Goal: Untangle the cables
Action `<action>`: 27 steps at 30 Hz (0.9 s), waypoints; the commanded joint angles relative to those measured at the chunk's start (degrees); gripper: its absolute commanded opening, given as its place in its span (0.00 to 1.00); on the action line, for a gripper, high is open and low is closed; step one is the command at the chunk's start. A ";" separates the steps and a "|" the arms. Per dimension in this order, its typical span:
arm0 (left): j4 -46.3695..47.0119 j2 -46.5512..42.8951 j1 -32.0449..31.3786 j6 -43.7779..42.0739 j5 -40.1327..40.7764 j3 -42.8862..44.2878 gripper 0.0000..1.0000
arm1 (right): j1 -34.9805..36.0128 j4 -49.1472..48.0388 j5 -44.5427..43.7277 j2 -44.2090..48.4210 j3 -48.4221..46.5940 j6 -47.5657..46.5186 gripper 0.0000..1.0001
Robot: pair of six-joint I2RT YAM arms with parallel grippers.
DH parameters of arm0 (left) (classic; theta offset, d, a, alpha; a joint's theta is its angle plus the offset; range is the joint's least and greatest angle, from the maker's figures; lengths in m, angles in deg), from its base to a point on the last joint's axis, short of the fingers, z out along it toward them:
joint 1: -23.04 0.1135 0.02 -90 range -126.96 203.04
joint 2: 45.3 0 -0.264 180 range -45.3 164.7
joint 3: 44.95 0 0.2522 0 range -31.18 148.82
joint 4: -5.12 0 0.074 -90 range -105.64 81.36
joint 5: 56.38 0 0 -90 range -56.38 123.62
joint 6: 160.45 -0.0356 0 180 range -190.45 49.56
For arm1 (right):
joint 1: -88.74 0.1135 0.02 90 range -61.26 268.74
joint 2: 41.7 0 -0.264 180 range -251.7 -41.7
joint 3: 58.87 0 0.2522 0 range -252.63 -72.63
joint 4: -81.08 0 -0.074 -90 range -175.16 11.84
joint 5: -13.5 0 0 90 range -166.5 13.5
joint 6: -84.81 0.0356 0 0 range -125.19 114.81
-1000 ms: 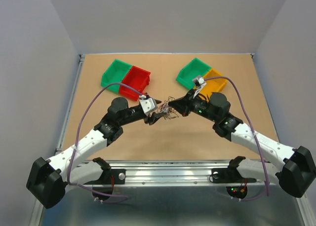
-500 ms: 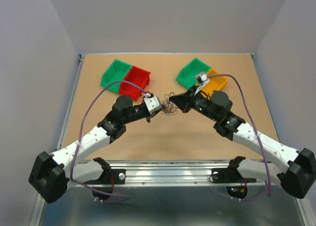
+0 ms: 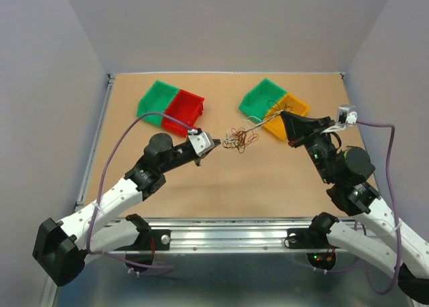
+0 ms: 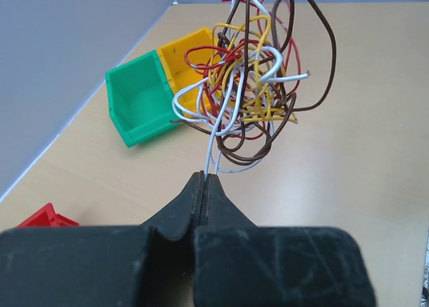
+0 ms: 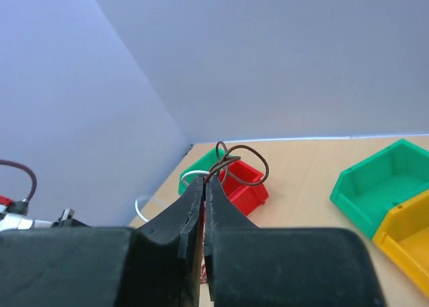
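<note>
The cables (image 3: 240, 139) are a loose clump of brown, red, yellow and white thin wires above the middle of the table. My left gripper (image 3: 214, 144) sits just left of the clump. In the left wrist view it (image 4: 206, 177) is shut on a white wire, and the clump (image 4: 251, 79) hangs right beyond the tips. My right gripper (image 3: 282, 114) is raised to the right of the clump, with a thin strand running from it to the clump. In the right wrist view it (image 5: 206, 179) is shut on a brown wire loop (image 5: 247, 163).
A green bin (image 3: 156, 99) and a red bin (image 3: 182, 110) stand at the back left. A second green bin (image 3: 261, 96) and a yellow bin (image 3: 296, 106) stand at the back right, under my right gripper. Grey walls enclose the table.
My right arm has swung back to the right and up, drawing a brown wire out of the clump. My left gripper has stayed almost in place. The clump now hangs between the two grippers.
</note>
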 commanded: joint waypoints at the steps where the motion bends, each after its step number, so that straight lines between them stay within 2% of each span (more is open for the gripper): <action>1: -0.84 -2.57 -0.05 0.28 2.82 -1.02 0.00 | 0.21 -0.90 -4.75 0.93 1.67 -1.47 0.20; 3: -1.19 -3.89 -0.05 0.54 2.91 -0.85 0.00 | 0.21 -0.90 -0.89 0.32 3.25 -1.03 0.44; 4: -1.72 -4.24 -0.05 0.63 2.74 -0.93 0.00 | 0.21 -0.90 0.17 0.06 4.05 -0.33 0.53; 6: -2.60 -5.04 -0.05 0.98 2.65 -0.59 0.00 | 0.21 -0.90 2.80 -0.73 7.12 0.46 0.61; 11: -4.36 -3.99 -0.13 1.86 2.56 1.08 0.00 | 0.21 -5.46 13.06 -3.11 16.24 0.38 0.66; 13: -5.93 -2.94 -0.13 2.21 2.30 1.96 0.00 | 0.21 -9.58 17.22 -5.03 19.86 0.12 0.66; 14: -6.46 -1.54 -0.05 2.47 2.21 2.57 0.00 | 0.21 -13.69 22.89 -6.00 21.09 -0.41 0.66; 18: -7.96 0.23 -0.05 3.70 4.23 4.60 0.00 | 0.21 -23.73 31.46 -14.78 25.59 -0.85 0.67; 21: -7.70 0.23 -0.05 4.05 4.06 4.78 0.00 | 0.30 -34.80 37.33 -21.03 28.57 -1.20 0.77; 22: -7.79 0.15 -0.13 4.14 3.36 4.86 0.00 | 0.30 -41.09 38.84 -23.56 29.97 -0.94 0.84; 25: -7.96 0.06 -0.05 4.49 1.95 5.04 0.00 | 0.30 -46.77 42.10 -27.27 29.63 -1.02 0.86; 27: -8.14 -0.03 -0.13 4.67 1.42 5.39 0.00 | 0.30 -47.05 41.93 -30.60 27.88 -1.64 0.86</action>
